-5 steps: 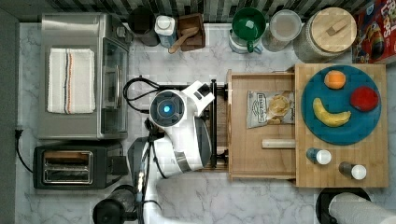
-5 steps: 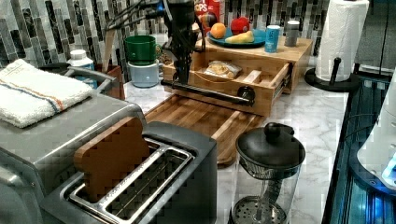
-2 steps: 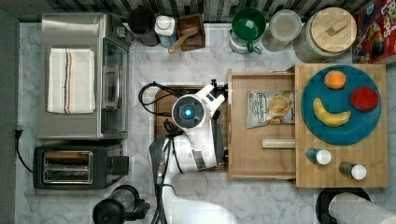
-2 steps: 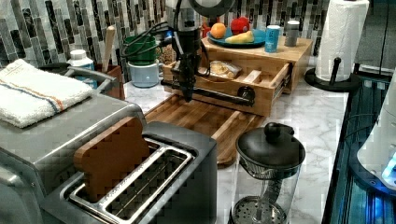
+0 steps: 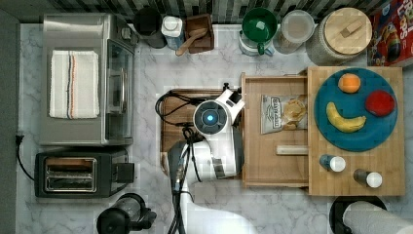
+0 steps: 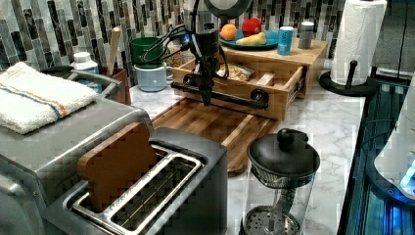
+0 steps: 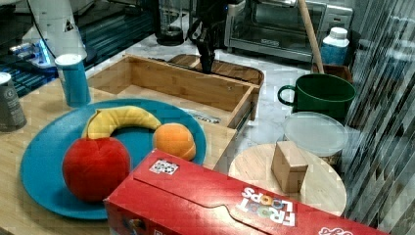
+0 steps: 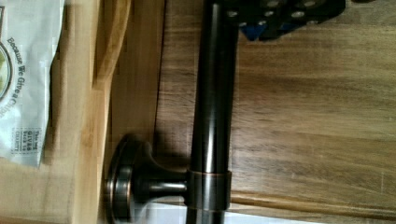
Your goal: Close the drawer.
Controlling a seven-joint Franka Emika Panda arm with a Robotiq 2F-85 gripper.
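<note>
The arm reaches in from the lower edge of the top view, its white forearm rising to a round wrist housing with a lit blue dot, just beside the drawer's (image 5: 275, 141) front. In the left view the gripper (image 6: 206, 96) points straight down, its dark fingertips at the drawer's bar handle (image 6: 220, 96). In the right view it hangs beyond the drawer's front wall.

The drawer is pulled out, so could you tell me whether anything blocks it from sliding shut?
Nothing visible does. The snack bag and the wooden stick lie flat inside the drawer, below its walls. The gripper is at the bar handle, over the cutting board.
</note>
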